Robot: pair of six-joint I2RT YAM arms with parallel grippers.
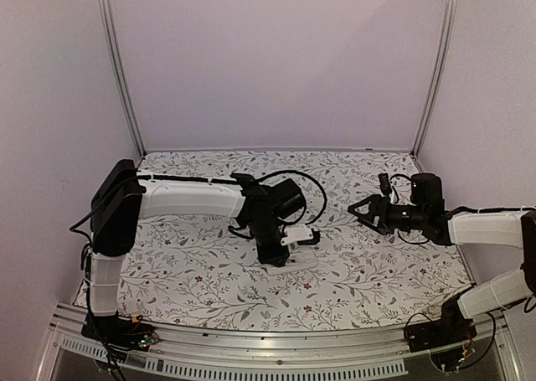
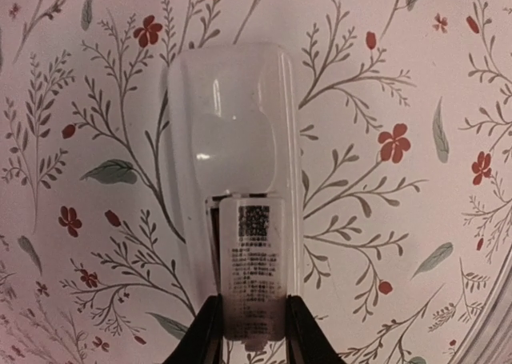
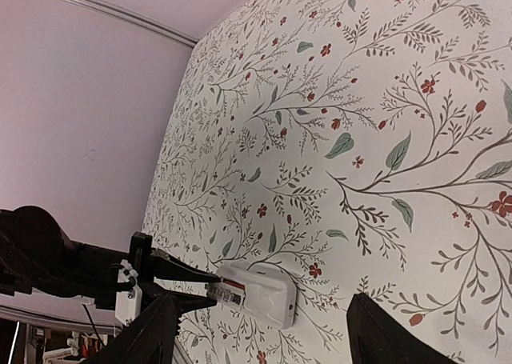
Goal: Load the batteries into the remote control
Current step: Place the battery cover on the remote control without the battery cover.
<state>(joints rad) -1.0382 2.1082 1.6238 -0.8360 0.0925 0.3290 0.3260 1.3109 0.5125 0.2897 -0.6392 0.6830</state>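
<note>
Remote control [image 2: 236, 140]: back up, worktop centre. Left gripper [image 2: 253, 316]: holding a labelled battery over the remote's open compartment. Right gripper [image 1: 360, 211]: fingers apart, near right edge.

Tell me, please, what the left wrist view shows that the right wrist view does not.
Left wrist only: the printed label on the battery. Right wrist only: the left arm, the wall, and a red strip at the remote's end. Both: the remote control on the floral cloth, the left gripper closed on the battery at one end.
</note>
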